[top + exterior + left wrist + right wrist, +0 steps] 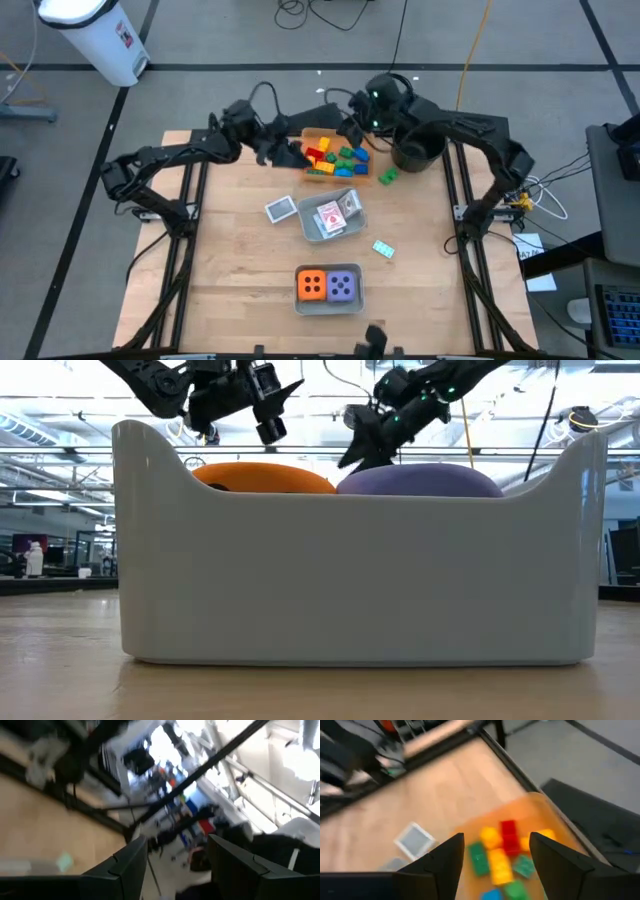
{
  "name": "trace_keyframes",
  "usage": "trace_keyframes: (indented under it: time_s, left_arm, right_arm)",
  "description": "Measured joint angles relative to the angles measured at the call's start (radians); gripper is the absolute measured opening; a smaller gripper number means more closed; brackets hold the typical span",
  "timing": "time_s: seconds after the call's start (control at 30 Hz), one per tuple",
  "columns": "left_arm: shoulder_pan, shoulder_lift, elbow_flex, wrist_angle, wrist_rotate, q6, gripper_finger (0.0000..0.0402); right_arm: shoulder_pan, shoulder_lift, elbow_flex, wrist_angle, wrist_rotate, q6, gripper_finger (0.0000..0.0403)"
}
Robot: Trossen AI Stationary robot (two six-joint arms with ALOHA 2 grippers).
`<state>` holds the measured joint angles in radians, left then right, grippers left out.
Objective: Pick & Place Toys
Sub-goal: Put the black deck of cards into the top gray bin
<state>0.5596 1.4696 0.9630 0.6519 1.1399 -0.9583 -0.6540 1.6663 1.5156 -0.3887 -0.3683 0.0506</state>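
**Both tools empty above the brick tray**

While both arms reach to the far side of the surface (230,250), the count runs thus: two dice, one orange (312,285) and one purple (344,286), side by side in a grey tray (328,307) at the near edge. One orange tray (312,135) holds a heap of red, yellow, green and blue bricks (335,158); their number cannot be told. One green brick (388,177) lies loose beside it. A second grey tray (310,226) holds cards (337,212), long axes askew. Two cards lie loose: one left of it (281,208), one teal (383,249). Left tool (176,865): fingers apart, empty. Right tool (496,865): fingers apart, empty, above the bricks
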Motion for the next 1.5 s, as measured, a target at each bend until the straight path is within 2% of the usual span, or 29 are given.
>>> trace_keyframes:
  time_s: [0.2, 0.37, 0.47, 0.63, 0.73, 0.83, 0.93, 1.13, 1.33, 1.5]
  left_arm:
    - [-0.11, -0.012, 0.0, -0.304, -0.019, 0.186, 0.0214]
    - [-0.178, -0.092, 0.0, -0.647, -0.175, 0.404, 0.0214]
    - [-0.208, -0.169, 0.0, -0.885, -0.348, 0.529, 0.0214]
    - [-0.305, -0.274, 0.0, -1.245, -0.758, 0.647, 0.0214]
    - [-0.385, -0.286, 0.0, -1.371, -0.967, 0.663, 0.0214]
    - [-0.455, -0.27, -0.002, -1.395, -1.086, 0.659, 0.0214]
    - [-0.504, -0.231, -0.006, -1.377, -1.148, 0.625, 0.0214]
    - [-0.524, -0.14, -0.006, -1.366, -1.193, 0.55, 0.0214]
    - [-0.508, -0.053, -0.006, -1.376, -1.186, 0.542, 0.0214]
    - [-0.479, -0.001, -0.006, -1.429, -1.156, 0.581, 0.0216]
  right_arm:
    - [0.135, -0.165, -0.251, 0.292, 0.005, 0.184, 0.0213]
    - [0.281, -0.279, -0.44, 0.487, 0.128, 0.242, 0.0212]
    - [0.351, -0.336, -0.521, 0.552, 0.221, 0.265, 0.0212]
    - [0.431, -0.401, -0.609, 0.614, 0.292, 0.318, 0.0212]
    - [0.463, -0.429, -0.636, 0.616, 0.291, 0.328, 0.0212]
    - [0.492, -0.447, -0.647, 0.61, 0.291, 0.328, 0.0212]
    - [0.523, -0.466, -0.648, 0.601, 0.29, 0.342, 0.0212]
    - [0.604, -0.481, -0.649, 0.6, 0.291, 0.353, 0.0212]
    - [0.688, -0.481, -0.649, 0.588, 0.3, 0.353, 0.0212]
    - [0.747, -0.48, -0.649, 0.579, 0.39, 0.357, 0.0212]
